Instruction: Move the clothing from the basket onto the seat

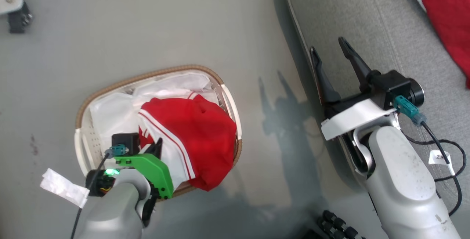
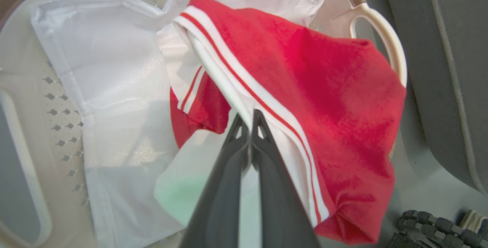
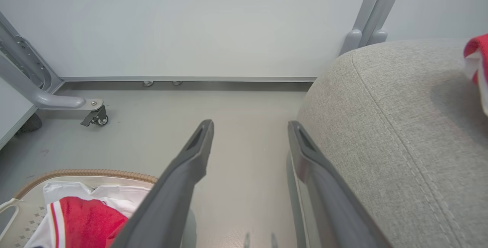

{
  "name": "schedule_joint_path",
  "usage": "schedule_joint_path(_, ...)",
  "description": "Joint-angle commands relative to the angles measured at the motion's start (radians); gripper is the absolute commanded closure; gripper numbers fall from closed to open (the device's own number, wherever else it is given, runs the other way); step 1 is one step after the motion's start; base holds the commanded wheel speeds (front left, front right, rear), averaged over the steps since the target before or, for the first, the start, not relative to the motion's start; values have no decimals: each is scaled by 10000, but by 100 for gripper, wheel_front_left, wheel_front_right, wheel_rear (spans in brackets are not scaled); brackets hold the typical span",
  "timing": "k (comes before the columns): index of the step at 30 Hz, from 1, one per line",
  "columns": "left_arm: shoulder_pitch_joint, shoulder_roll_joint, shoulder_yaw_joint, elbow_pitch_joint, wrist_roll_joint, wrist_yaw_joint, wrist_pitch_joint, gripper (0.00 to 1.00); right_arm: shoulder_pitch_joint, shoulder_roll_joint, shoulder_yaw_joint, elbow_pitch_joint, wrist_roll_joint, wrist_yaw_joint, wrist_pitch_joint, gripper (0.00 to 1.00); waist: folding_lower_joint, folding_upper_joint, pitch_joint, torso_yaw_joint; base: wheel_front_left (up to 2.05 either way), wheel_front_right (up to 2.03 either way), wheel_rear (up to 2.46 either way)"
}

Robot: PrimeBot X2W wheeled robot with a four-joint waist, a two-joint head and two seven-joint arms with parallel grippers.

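Left wrist view: my left gripper [image 2: 251,120], fingers pressed together at the striped trim [image 2: 267,107] of the red garment [image 2: 312,99]; whether cloth is caught between them, I cannot tell. Garment: heaped in the basket [image 2: 381,31], on the white liner [image 2: 106,69]. Second garment [image 1: 446,22]: already on the seat [image 1: 367,18]. Right gripper [image 1: 326,46]: spread, empty, over the seat edge. Risks: a thin pinch slips on lifting; liner snags and rises too; trailing cloth catches the rim and tips the basket.
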Motion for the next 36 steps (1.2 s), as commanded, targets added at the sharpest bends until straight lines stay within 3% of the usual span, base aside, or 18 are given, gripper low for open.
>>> schedule_joint_path(1,149,-67,-16,-108,-77,-25,-112,100,281,-39,-97,95,34,-10,-6,0,0,0,-959,465,0,0,0)
schedule_joint_path(12,918,-47,1519,-2892,1558,216,-199,100,1325,-40,-485,550,-32,-10,-6,0,0,0,-2749,1194,0,0,0)
schedule_joint_path(24,2128,-446,3215,-6090,3349,134,-202,100,2336,-39,-298,880,112,-10,-6,0,0,0,-4307,1413,0,0,0)
schedule_joint_path(36,2281,-722,3728,-8761,4416,38,-203,100,3130,-37,507,1250,-26,-10,-6,0,0,0,-5198,1679,0,0,0)
